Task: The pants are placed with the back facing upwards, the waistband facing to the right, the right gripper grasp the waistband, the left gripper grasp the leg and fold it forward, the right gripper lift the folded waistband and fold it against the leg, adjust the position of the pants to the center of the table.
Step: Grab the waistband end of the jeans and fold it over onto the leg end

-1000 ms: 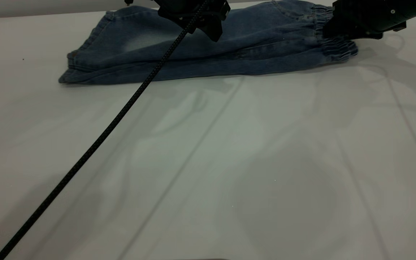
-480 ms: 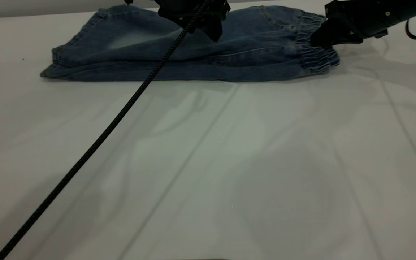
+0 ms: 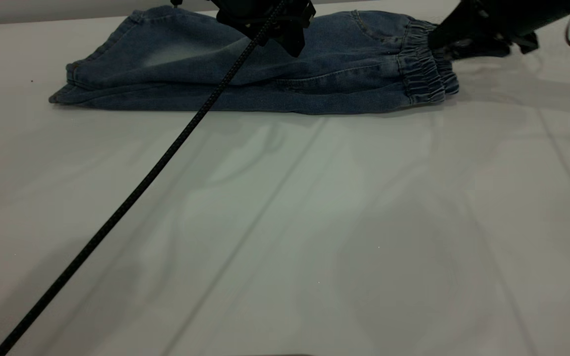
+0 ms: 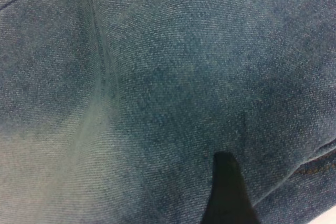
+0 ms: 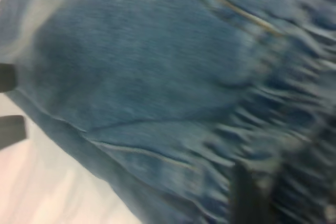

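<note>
You have the pants (image 3: 245,69) folded lengthwise along the far edge of the table (image 3: 285,237), near twelve o'clock in the outside view. Over the last second the whole bundle has slid toward nine o'clock: the hem end (image 3: 65,91) now lies further out on that side than it did, and the fabric lies flatter. I judge this as the repositioning stage, or the start of the second fold, with the lengthwise fold already done.

The left gripper (image 3: 292,42) hangs over the middle of the pants and has not shifted in that second. Its wrist view shows only denim and one dark fingertip (image 4: 227,192) close above the cloth; its jaws are spread. A black cable (image 3: 131,198) runs from it toward seven o'clock.

The waistband (image 3: 426,64) has moved in from the three o'clock side with the rest. The right gripper (image 3: 446,42) sits at its far corner, touching the gathers; it has just let go of the elastic, and the jaws are opening.

No brand, label or readable writing shows. The printed leg is not visible; only the plain faded patch (image 3: 166,54) faces up.
</note>
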`<state>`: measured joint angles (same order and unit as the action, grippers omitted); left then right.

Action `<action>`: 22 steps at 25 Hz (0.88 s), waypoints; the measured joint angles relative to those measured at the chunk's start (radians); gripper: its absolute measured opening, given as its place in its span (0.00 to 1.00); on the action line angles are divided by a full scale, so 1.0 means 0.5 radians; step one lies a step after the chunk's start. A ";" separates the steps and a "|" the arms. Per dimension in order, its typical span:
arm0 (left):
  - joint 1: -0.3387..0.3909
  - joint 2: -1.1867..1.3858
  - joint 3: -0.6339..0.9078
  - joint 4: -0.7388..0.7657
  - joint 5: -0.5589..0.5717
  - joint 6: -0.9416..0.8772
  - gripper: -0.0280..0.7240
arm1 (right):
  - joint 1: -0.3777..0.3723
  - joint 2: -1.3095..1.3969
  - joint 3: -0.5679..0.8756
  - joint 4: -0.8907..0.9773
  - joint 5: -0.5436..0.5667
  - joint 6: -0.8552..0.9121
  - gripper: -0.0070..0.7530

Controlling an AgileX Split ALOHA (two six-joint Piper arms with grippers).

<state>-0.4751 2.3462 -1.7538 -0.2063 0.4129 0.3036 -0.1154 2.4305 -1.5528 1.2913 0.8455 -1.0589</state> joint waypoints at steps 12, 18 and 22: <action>0.000 0.000 0.000 0.000 0.000 0.000 0.62 | -0.006 0.000 -0.003 -0.066 0.023 0.086 0.74; 0.000 0.000 0.000 0.000 0.000 0.000 0.62 | -0.006 0.000 -0.003 0.009 0.078 0.009 0.71; 0.000 0.000 0.000 0.000 0.000 0.000 0.62 | 0.000 0.000 -0.003 0.017 0.128 -0.001 0.71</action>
<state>-0.4751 2.3462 -1.7538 -0.2063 0.4129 0.3036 -0.1156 2.4305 -1.5543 1.2997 0.9095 -1.0592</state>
